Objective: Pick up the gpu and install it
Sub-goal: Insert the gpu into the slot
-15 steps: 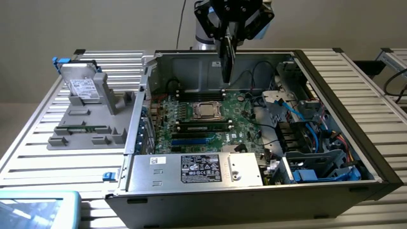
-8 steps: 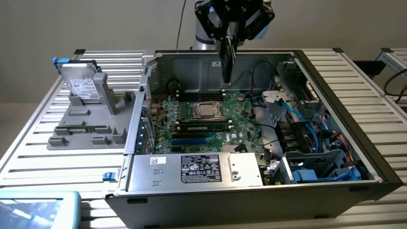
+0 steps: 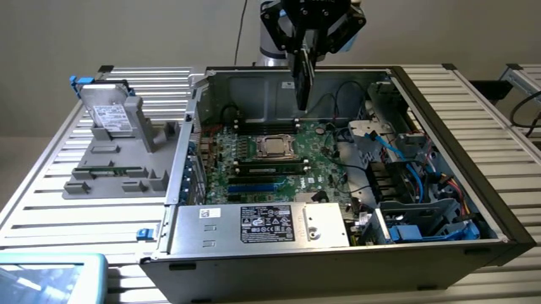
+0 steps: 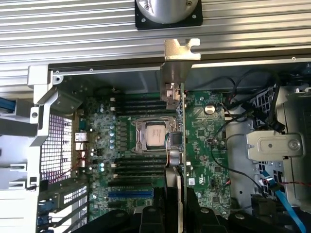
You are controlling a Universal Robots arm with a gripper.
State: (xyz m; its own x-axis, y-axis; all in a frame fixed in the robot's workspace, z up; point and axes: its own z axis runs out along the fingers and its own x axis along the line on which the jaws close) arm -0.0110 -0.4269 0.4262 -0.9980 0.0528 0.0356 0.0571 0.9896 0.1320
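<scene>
**Exterior view**
- Arm: comes down from above. Its black gripper [image 3: 303,50] is poised over the far side of an open black-and-grey metal computer case [image 3: 439,126], beyond the square silver processor [image 3: 275,147].
- Pincer: closed on the upper end of the gpu [image 3: 303,82], a thin dark rectangular card.
- Gpu: hangs with its long axis upright and its edge turned to the camera. Its lower end is above and behind the processor, and it appears clear of the green motherboard [image 3: 253,171].
- Silver power supply box [image 3: 253,225]: on the near side of the processor. It carries a black label and a small white label, with print too small to read.
- Grey plastic parts holder [image 3: 127,164]: outside the case, well to the exterior view's left of the processor, on a slatted aluminium table [image 3: 50,209]. A grey hard drive [image 3: 110,114] stands tilted in it, and its white label is not legible.

**Wrist view**
- Gripper [image 4: 172,216]: looks straight down along the card, with a black finger on either side clamping it.
- Gpu [image 4: 176,145]: seen edge-on, it runs away from the fingers and passes just beside the processor [image 4: 154,135].
- Bracket [image 4: 179,63]: flat, silver metal, at the card's far end, pointing away from the gripper. It shows past the case's rear wall, in front of the slatted table [image 4: 73,29].
- Round arm base [image 4: 167,12]: on a black plate bolted to the table beyond the case.
- Motherboard [image 4: 209,160]: its markings are not readable.
</scene>
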